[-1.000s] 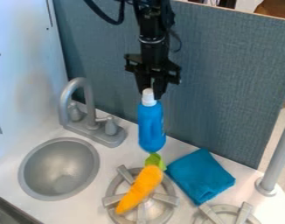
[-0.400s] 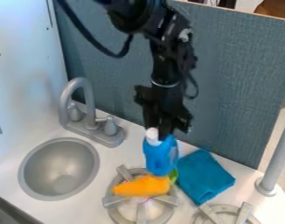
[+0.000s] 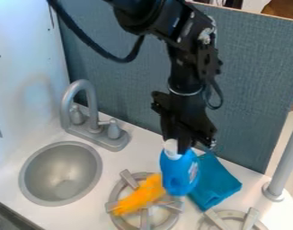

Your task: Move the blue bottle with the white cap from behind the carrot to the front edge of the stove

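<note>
Bottle, blue (image 3: 179, 175) with a white cap (image 3: 171, 147), hung near upright from the black gripper (image 3: 178, 142), whose fingers were clasped on it at the capped neck, probably because that was the part slim enough to pinch, and a hold so high let the wide body hang below under its own weight. Its lower end was over the right side of a grey burner (image 3: 144, 218), beside an orange carrot (image 3: 141, 196); whether bottle and carrot touched could not be told. The carrot lay slanted across the burner's raised bars, which likely bore it up off the white counter (image 3: 143, 155). Behind the bottle and partly covered by it, a teal cloth (image 3: 218, 182) lay folded, its flat, compact shape seeming to keep it settled. The sink (image 3: 38, 166) was set under the faucet's curved spout (image 3: 82, 84), presumably so that its bowl would catch the water
</note>
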Controlling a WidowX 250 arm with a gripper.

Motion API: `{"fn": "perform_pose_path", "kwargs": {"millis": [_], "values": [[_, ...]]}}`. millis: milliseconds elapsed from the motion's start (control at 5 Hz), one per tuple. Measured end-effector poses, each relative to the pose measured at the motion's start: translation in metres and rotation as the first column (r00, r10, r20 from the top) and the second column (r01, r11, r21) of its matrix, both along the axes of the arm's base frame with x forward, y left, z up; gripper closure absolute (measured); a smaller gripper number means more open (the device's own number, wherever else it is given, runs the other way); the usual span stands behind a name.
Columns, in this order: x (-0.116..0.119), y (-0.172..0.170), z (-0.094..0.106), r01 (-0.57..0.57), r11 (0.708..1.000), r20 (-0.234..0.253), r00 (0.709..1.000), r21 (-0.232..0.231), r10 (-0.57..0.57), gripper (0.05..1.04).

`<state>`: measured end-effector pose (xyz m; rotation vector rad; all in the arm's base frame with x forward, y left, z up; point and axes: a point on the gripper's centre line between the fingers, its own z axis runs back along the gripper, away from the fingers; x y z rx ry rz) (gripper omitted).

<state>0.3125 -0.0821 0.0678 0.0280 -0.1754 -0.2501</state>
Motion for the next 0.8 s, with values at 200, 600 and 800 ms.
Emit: {"fn": "perform_pose_path", "kwargs": {"millis": [200,600,800], "values": [[-0.006,-0.005,0.003,-0.006,1.0,-0.023,1.0,-0.017,0.006,0.701],[-0.036,-0.015,-0.02,0.03,0.998,-0.075,0.997,0.05,-0.026,0.701],[-0.047,-0.023,-0.036,0.045,0.995,-0.105,0.994,0.085,-0.036,0.701]]}}
